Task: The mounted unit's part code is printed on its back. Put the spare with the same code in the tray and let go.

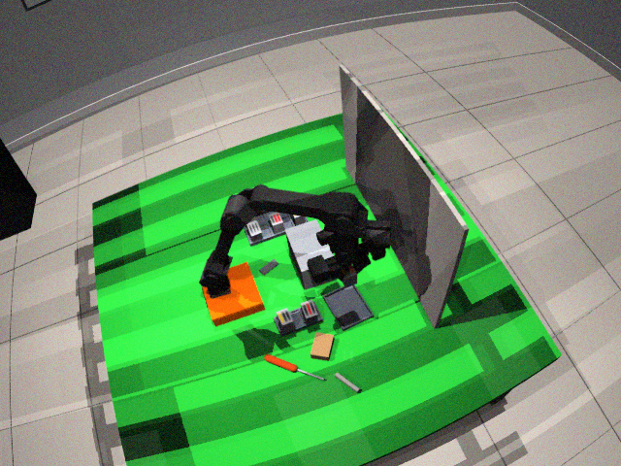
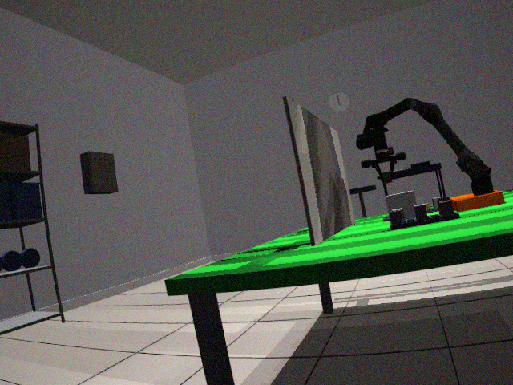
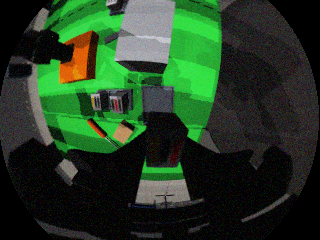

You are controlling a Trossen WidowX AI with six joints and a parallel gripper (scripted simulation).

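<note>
A: Where is the spare (image 3: 164, 139)?

B: It is held in the claw (image 3: 164, 150), raised above the table (image 1: 211, 391), between the unit (image 1: 307, 246) and the tray (image 1: 348, 306).

A: Room?

B: The panel (image 1: 401, 200) stands close on one side; a rack (image 1: 297, 316), block (image 1: 321, 345) and screwdriver (image 1: 285, 364) lie near the tray.

A: Views?

B: The spare's red mark is seen only in the wrist view.

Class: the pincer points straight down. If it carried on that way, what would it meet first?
Probably the grey tray, which lies just ahead of the pincer and the spare it holds. Depth is hard to judge; the tray's near edge or the table might come first.
</note>
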